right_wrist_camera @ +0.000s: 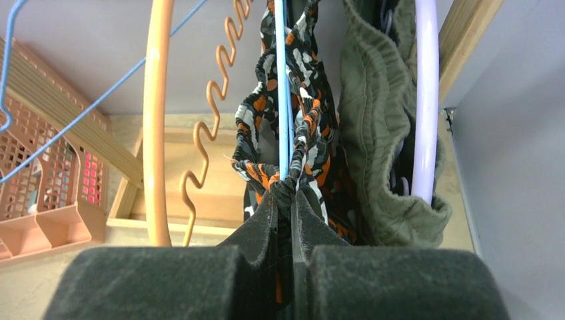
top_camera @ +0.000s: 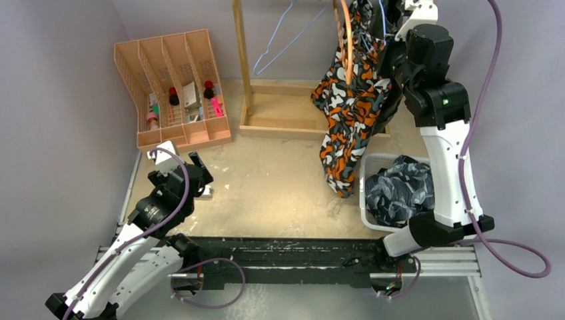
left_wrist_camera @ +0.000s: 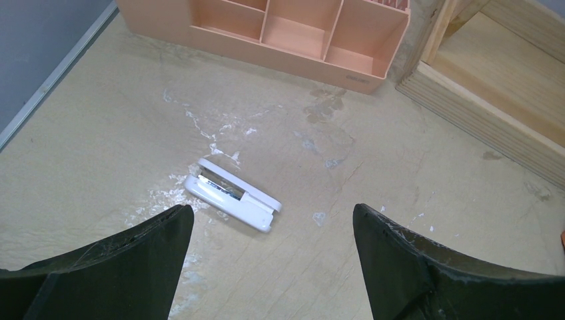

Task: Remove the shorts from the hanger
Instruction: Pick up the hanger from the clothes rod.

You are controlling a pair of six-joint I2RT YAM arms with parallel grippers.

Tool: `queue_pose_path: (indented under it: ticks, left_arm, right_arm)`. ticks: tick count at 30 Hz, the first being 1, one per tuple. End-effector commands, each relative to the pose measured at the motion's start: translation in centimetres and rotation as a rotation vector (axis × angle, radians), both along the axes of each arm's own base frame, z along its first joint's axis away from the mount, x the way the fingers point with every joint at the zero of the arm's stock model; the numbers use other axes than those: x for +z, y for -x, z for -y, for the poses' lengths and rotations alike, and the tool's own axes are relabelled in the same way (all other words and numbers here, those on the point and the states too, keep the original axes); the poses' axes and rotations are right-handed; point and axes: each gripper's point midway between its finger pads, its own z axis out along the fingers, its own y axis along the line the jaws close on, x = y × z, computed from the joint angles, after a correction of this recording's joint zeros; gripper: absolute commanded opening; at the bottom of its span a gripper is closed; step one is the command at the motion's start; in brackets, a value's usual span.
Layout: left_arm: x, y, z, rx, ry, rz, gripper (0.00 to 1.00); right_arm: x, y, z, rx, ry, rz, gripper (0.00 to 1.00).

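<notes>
The orange-white-black camouflage shorts [top_camera: 346, 113] hang from a thin blue hanger [right_wrist_camera: 282, 87] on the wooden rack [top_camera: 243, 60], one leg trailing down to the table. My right gripper [right_wrist_camera: 291, 192] is shut on a bunched fold of these shorts just below the hanger's wire. In the top view that gripper [top_camera: 386, 37] is high up beside the cloth. Olive green shorts [right_wrist_camera: 376, 120] hang right behind, on a lilac hanger [right_wrist_camera: 425, 100]. Dark blue-grey patterned shorts [top_camera: 400, 190] lie in a white basket [top_camera: 370, 162]. My left gripper [left_wrist_camera: 273, 220] hovers open low over the table, holding nothing.
An empty orange hanger [right_wrist_camera: 158, 120] and an empty light-blue wire hanger [top_camera: 280, 40] hang to the left on the rack. A peach desk organiser [top_camera: 176, 87] stands at the back left. A small white device [left_wrist_camera: 230, 193] lies on the table before the left fingers.
</notes>
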Motion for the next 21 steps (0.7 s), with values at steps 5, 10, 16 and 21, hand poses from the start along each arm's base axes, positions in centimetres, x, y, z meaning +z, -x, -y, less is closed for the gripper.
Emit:
queue_pose_path:
  ticks: [5, 10, 16, 21]
  left_arm:
    - [0.8, -0.5, -0.2, 0.021, 0.008, 0.033, 0.90]
    - [0.7, -0.5, -0.2, 0.021, 0.008, 0.031, 0.90]
    - [0.8, -0.4, -0.3, 0.023, 0.009, 0.036, 0.90]
    - [0.7, -0.5, -0.2, 0.021, 0.006, 0.030, 0.90]
  right_arm:
    - [0.4, 2.1, 0.1, -0.003, -0.086, 0.053, 0.00]
    - [-0.4, 3.4, -0.2, 0.014, -0.128, 0.049, 0.00]
    - [-2.1, 6.2, -0.1, 0.020, -0.202, 0.017, 0.00]
    - [-4.8, 9.4, -0.9, 0.086, -0.261, -0.019, 0.00]
